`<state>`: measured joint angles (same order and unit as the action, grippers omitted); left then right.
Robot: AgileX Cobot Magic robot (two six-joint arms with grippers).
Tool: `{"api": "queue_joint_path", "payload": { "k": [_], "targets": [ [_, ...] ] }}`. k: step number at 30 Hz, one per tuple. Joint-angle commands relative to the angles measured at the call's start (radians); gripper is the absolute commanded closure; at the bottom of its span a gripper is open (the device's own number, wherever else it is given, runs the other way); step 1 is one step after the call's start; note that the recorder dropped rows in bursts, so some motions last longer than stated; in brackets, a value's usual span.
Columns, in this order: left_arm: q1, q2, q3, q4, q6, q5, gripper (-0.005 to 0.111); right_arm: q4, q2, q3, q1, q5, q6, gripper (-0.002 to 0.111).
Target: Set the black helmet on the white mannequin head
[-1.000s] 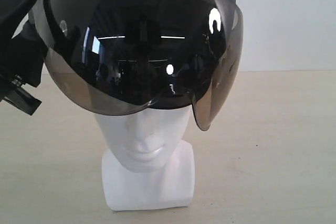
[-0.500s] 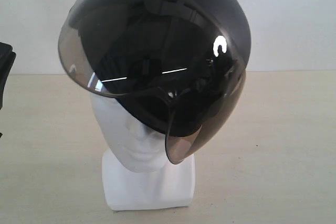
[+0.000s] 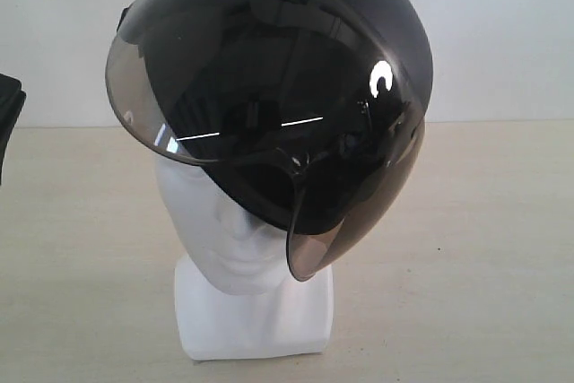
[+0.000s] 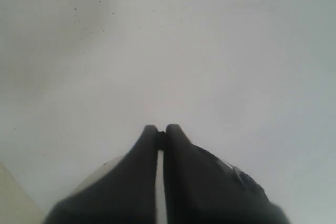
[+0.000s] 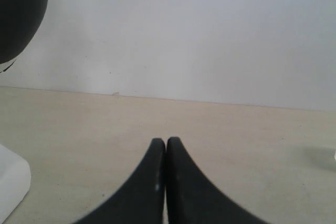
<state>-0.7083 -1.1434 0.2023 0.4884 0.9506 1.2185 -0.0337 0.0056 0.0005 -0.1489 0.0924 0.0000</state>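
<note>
Centre: black helmet [image 3: 390, 2], tilted on white mannequin head [image 3: 202, 221], stands in the way.
Right: open room above table [image 3: 475, 257].

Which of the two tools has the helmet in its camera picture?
Both: the right tool's view catches the black helmet and the base of the white head; the left tool sees part of the helmet.
</note>
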Motion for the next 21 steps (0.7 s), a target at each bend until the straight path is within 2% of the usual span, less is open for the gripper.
{"api": "queue_joint_path", "payload": {
  "k": [1, 6, 11, 21],
  "targets": [
    [0.0, 0.029, -0.023, -0.056, -0.036, 0.003, 0.102, -0.002, -0.006, -0.001, 0.0, -0.002, 0.0, 0.108],
    [0.0, 0.086, -0.094, -0.049, -0.124, 0.003, 0.102, -0.002, -0.006, -0.001, 0.0, -0.009, 0.0, 0.108],
    [0.0, 0.159, -0.158, -0.05, -0.133, 0.003, 0.102, -0.002, -0.006, -0.001, 0.0, -0.009, 0.0, 0.108],
    [0.0, 0.307, -0.162, -0.132, -0.269, -0.101, 0.102, -0.018, -0.006, -0.001, 0.0, -0.006, -0.086, 0.108]
  ]
}}
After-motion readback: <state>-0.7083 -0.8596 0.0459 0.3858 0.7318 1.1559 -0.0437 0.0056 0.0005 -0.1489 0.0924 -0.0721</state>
